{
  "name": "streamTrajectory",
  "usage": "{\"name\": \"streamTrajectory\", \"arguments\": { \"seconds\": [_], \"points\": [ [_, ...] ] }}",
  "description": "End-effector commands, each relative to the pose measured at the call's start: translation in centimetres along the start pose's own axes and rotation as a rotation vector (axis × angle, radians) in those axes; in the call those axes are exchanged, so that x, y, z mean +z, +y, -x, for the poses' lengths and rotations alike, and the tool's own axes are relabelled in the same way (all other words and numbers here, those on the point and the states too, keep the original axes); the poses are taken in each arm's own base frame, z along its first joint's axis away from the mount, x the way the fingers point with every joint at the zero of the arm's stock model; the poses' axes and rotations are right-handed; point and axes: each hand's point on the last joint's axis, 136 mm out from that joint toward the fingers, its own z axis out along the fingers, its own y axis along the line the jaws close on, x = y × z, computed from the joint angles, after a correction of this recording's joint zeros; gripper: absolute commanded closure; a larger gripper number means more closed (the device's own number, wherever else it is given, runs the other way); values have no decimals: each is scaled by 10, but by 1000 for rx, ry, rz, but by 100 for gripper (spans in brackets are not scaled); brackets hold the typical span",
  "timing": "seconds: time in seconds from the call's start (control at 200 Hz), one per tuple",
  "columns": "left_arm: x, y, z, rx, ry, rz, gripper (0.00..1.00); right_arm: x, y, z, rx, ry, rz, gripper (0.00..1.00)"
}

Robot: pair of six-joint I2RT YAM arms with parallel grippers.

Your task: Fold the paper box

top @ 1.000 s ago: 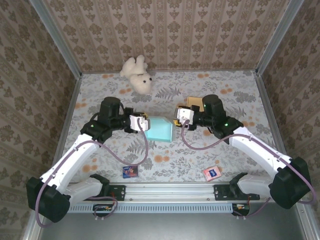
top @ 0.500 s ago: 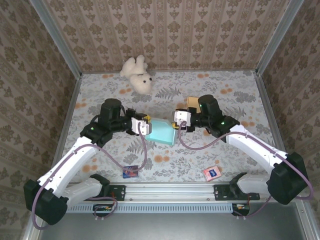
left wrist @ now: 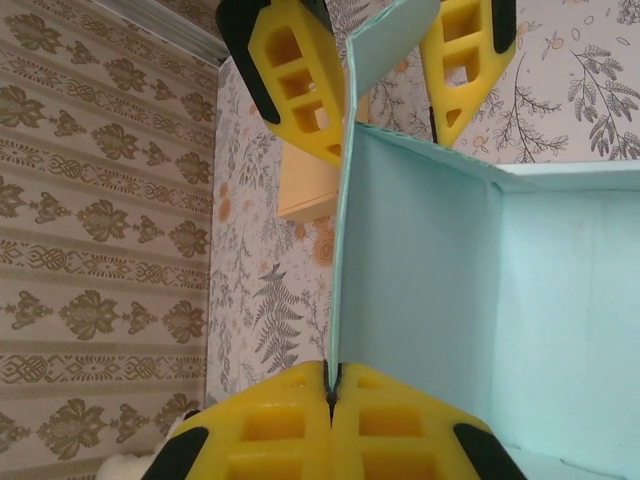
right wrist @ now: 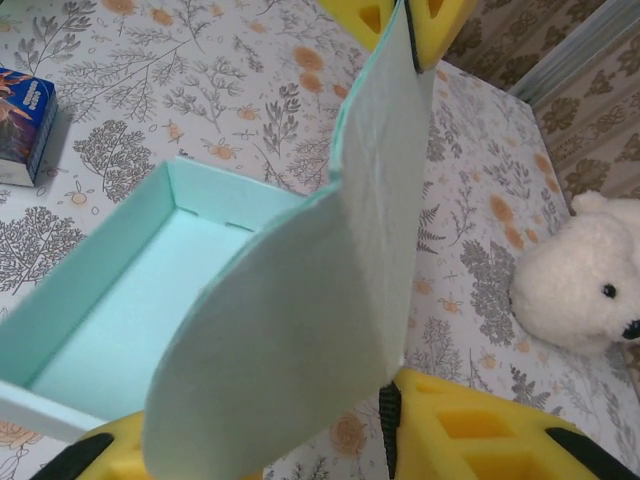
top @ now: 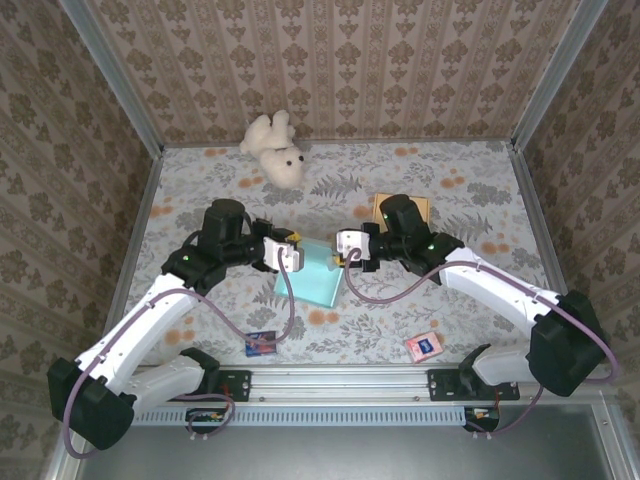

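At table (top: 400, 165) centre-left: left gripper (top: 296, 253) clenched on wall of one paper box (top: 315, 282), mid-table. Right gripper (top: 342, 251) astride raised flap (right wrist: 340, 300), grip cannot tell. One plush bear (top: 275, 148) far; two packets (top: 261, 343) (top: 424, 346) near.

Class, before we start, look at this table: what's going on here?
Two robot arms are working on a pale blue paper box in the middle of the table. The left gripper is pinched shut on the edge of the box's raised flap. The right gripper has its fingers on either side of the same flap, though it is unclear whether they are pressing on it. The flap is not yet folded down.
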Motion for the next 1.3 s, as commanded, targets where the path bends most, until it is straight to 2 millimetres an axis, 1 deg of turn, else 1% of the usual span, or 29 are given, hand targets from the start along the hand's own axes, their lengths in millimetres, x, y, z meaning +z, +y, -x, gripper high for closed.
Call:
{"name": "streamTrajectory", "arguments": {
  "seconds": [0.0,0.09,0.155,0.265,0.41,0.43,0.495,0.525,0.57,0.595,0.695,0.73,0.78,0.935,1.02,1.06,1.11,1.135,1.15,1.175,1.195,1.24,1.26,1.295],
  "points": [
    [-2,-5,16,40,-71,-14,100,2,-10,22,-33,-69,-13,65],
    [-2,-5,19,42,-78,-18,100,2,-11,21,-28,-62,-17,67],
    [-3,-7,20,45,-84,-25,100,2,-10,20,-29,-58,-18,71],
    [-2,-7,20,52,-76,-25,100,1,-9,19,-37,-51,-13,73],
    [-1,-8,17,56,-65,-25,100,0,-5,15,-36,-37,-3,82],
    [-2,-7,18,55,-67,-23,100,0,-4,14,-37,-34,-2,84],
    [-2,-5,21,44,-78,-13,100,0,-3,12,-36,-26,-6,84],
    [-3,-2,23,33,-82,-8,100,0,-4,10,-37,-23,-11,86],
    [-4,0,25,15,-89,-5,93,1,-1,6,-32,-16,-12,89],
    [-4,0,26,4,-93,-6,89,1,-1,4,-29,-16,-14,89],
    [-6,5,31,-30,-113,0,80,3,2,-6,-6,-20,-22,92],
    [-8,11,33,-53,-121,17,77,3,3,-9,2,-24,-26,92],
    [-13,22,38,-86,-138,44,76,4,3,-14,17,-29,-27,92],
    [-33,58,52,-229,-188,150,75,2,2,-26,45,-37,-53,92],
    [-47,84,59,-349,-211,243,75,0,2,-31,60,-41,-67,92],
    [-56,100,58,-429,-201,302,74,-2,1,-32,62,-47,-75,92],
    [-67,123,53,-550,-172,391,70,-4,1,-33,64,-52,-80,92],
    [-71,135,44,-647,-142,449,66,-5,1,-33,65,-54,-85,92],
    [-76,144,35,-712,-112,505,62,-6,1,-33,64,-55,-87,92],
    [-82,155,19,-823,-56,586,49,-6,1,-33,66,-58,-91,92],
    [-87,163,8,-907,-15,643,43,-7,1,-33,64,-62,-94,92],
    [-94,171,-12,-1051,63,712,37,-9,0,-33,67,-70,-102,92],
    [-96,173,-21,-1107,103,734,33,-10,0,-33,69,-73,-106,92],
    [-100,172,-37,-1220,160,775,30,-10,0,-33,71,-80,-110,92]
  ]
}}
